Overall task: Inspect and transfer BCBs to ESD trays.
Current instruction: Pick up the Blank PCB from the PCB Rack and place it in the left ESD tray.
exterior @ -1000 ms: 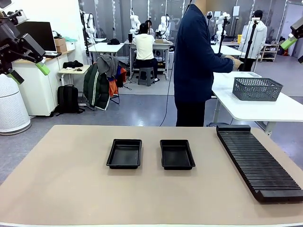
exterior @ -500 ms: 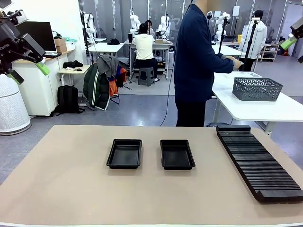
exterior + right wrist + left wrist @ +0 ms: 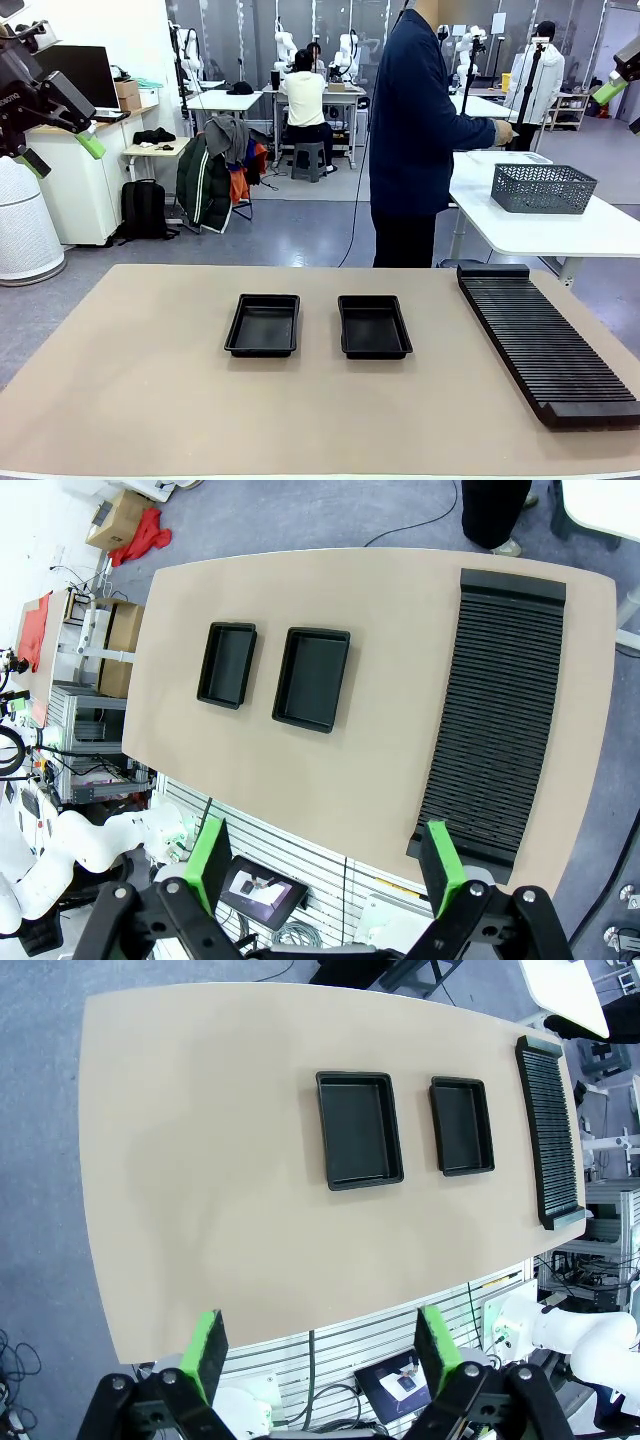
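The left tray (image 3: 263, 325) and the right tray (image 3: 374, 326) lie side by side in the middle of the table (image 3: 150, 400), long axes toward the person (image 3: 410, 130), well below the left gripper (image 3: 322, 1348) and the right gripper (image 3: 325, 865), each nearer its own side's tray, fingers apart, holding nothing.

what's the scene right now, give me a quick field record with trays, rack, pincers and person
table: tan tabletop
left ESD tray: empty, mid-table
right ESD tray: empty, beside the left one, not touching it
slotted rack: black, along the table's right side, slots look empty
left pincer: open, high above the table, holding nothing
right pincer: open, high above the table, holding nothing
person: standing past the far edge, turned toward the white side table
grey mesh basket: on that side table
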{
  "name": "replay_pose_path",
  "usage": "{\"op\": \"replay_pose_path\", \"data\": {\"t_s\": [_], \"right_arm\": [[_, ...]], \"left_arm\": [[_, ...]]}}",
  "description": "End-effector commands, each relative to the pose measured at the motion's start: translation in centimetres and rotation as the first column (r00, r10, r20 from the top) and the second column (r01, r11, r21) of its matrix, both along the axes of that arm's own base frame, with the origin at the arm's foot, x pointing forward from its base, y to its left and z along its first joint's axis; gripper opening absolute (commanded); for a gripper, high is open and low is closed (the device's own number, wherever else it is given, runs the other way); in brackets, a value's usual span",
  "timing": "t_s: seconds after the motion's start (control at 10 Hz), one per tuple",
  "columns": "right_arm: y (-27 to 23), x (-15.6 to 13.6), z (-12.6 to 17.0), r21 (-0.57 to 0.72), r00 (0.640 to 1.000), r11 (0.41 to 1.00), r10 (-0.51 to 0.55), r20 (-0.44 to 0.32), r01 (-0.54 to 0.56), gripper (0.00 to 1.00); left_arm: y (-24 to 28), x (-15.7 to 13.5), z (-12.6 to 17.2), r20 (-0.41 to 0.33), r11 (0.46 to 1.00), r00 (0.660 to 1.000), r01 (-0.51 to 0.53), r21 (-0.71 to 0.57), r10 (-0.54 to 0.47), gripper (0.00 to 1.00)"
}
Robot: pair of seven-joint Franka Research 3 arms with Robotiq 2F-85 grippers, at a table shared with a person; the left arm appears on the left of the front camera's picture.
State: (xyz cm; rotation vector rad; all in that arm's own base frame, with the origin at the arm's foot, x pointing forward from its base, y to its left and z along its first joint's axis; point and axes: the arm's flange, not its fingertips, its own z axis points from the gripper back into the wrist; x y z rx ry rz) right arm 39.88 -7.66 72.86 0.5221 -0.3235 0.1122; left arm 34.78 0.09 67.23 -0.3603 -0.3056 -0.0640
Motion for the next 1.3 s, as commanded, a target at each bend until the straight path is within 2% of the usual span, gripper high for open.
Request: {"op": "replay_pose_path", "data": {"t_s": [0.0,1.2], "right_arm": [[0.1,-0.3,-0.16,-0.001,1.0,1.0,0.005,-0.002,-0.005,1.0],[0.1,-0.3,-0.16,-0.001,1.0,1.0,0.005,-0.002,-0.005,1.0]], "left_arm": [[-0.07,-0.02,0.02,0.001,1.0,1.0,0.001,0.001,-0.001,1.0],[-0.07,-0.02,0.02,0.001,1.0,1.0,0.001,0.001,-0.001,1.0]]}}
